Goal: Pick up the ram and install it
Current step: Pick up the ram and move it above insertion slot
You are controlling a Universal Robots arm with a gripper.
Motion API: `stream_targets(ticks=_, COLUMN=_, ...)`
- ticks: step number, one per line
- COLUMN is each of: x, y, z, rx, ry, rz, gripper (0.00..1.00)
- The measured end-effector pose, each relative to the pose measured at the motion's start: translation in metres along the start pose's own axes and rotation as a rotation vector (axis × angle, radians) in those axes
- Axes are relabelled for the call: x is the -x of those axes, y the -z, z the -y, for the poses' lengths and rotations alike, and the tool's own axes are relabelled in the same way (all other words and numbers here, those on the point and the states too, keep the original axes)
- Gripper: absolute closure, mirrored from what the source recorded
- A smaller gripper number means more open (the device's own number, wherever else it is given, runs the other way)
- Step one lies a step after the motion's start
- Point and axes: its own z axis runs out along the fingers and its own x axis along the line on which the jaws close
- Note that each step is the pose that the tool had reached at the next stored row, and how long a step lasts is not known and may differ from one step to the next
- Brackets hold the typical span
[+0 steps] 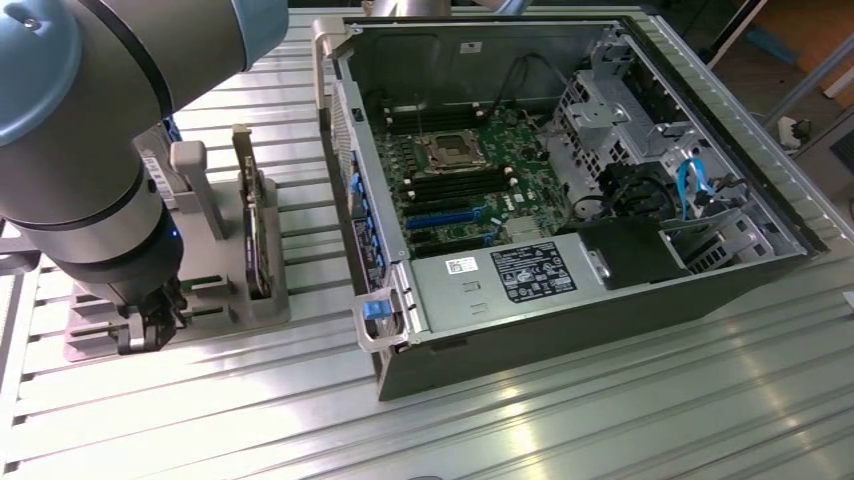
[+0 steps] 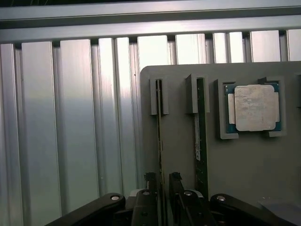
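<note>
- Two green sticks stand on edge in the slots of a grey holder [image 2: 178,141]. The wrist view looks along their thin edges, so their broad faces and chips are hidden.
- The ram [image 2: 160,141] is the stick that runs between the gripper's tips. It reads as a very narrow, dull greenish-brown line, straight and upright in its slot.
- Its far end sits inside a grey bracket [image 2: 159,96] of the holder. Its near end is lost behind the gripper's dark body.
- The twin stick [image 2: 201,141] stands just beside the ram in the neighbouring slot. It shows a darker green edge with a strip of white label [image 2: 197,141].
- The gripper [image 2: 162,181] is cut off by the frame edge, leaving the fingers [image 2: 150,186] and two black link arms in sight.
- The fingers stand partly apart, one on each side of the ram. A dark sliver shows between the stick and one of them, so the ram is straddled, not clamped.
- In the exterior view the arm [image 1: 80,150] covers much of the holder. The spot beneath the gripper there is too dark to make out.
- An expansion card [image 1: 246,200] stands upright in the holder, on the exterior view's right of the arm.
- A processor [image 2: 254,107] lies flat in a pocket of the holder, beyond the twin stick.
- The open computer case [image 1: 561,330] lies well apart on the ribbed metal table [image 1: 601,420]. Its motherboard [image 1: 461,180] is exposed, but the memory slots are hard to tell apart.
</note>
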Motion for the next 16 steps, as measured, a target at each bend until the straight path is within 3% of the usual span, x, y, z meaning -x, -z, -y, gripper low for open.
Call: stream_targets(ticks=16, x=0.0006, y=-0.0002, z=0.0, rx=0.0, ry=0.0, rz=0.0024, gripper=0.75)
